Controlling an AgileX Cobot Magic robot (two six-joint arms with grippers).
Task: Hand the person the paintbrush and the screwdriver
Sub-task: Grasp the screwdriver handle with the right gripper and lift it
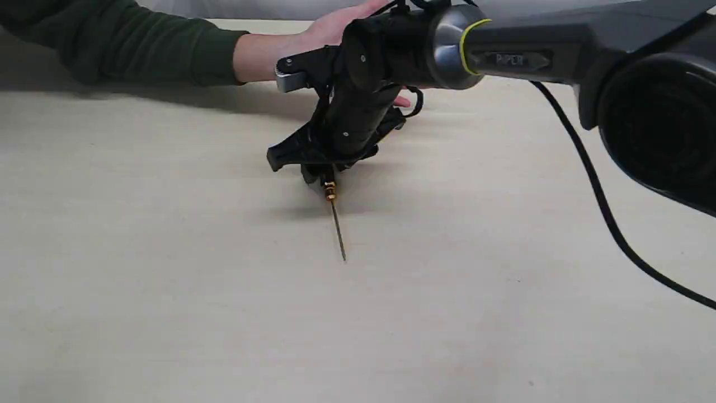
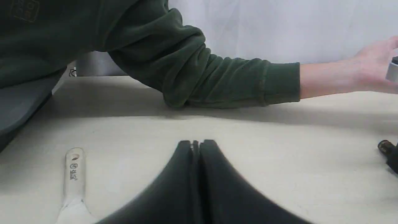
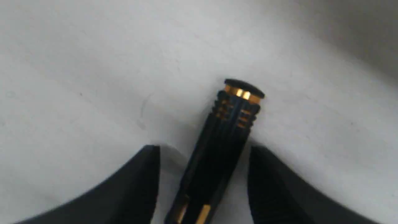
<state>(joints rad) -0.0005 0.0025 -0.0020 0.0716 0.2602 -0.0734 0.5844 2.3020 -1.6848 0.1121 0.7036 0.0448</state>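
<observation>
Black ribbed screwdriver (image 3: 224, 133) is lying flat on the matte beige table (image 1: 168, 280); right pincer (image 3: 203, 148) is straddling its handle, spread; left pincer (image 2: 196, 144) is sitting pressed together.

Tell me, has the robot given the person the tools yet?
Not yet, nothing is handed over. In hand: the open right pincer sits around the screwdriver, which lies on the table, not squeezed. The paintbrush lies on the table too, by the shut, empty left pincer. Left to do: grip both and pass them to the person's hand, held out nearby.
</observation>
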